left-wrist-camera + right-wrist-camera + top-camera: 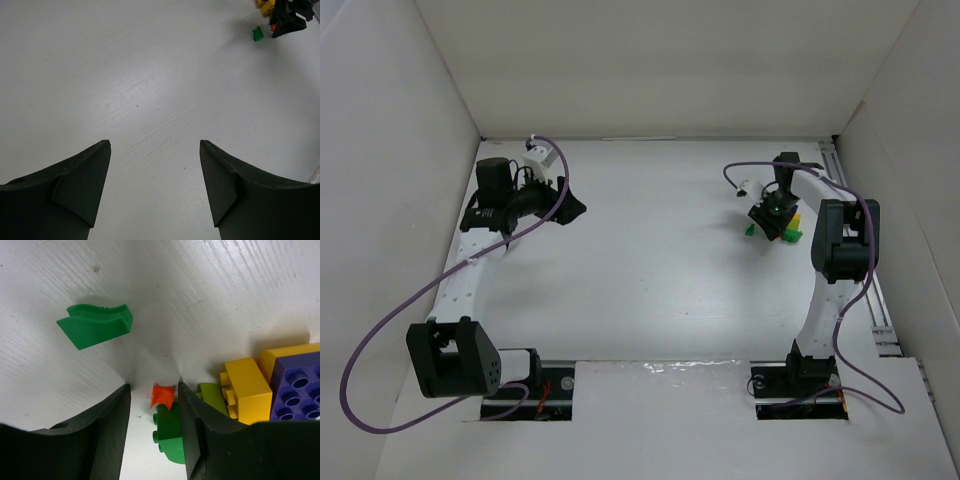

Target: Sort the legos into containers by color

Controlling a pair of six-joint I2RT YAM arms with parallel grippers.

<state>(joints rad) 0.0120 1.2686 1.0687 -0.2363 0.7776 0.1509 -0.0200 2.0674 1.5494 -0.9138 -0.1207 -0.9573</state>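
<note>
Near the counter's [650, 300] right edge, the half-open, empty right end effector [153, 390] may pinch an orange brick [163, 395] and green brick [170, 435] together.

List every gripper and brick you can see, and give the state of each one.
left gripper, open, empty, over bare table.
right gripper, open, down among the bricks.
orange brick, on the table between the right gripper's jaws, unclamped.
studded green brick, on its side between the same jaws.
curved green brick, lying alone, apart from the others.
purple brick, studs up.
yellow brick, on its side, beside the purple brick.
</note>
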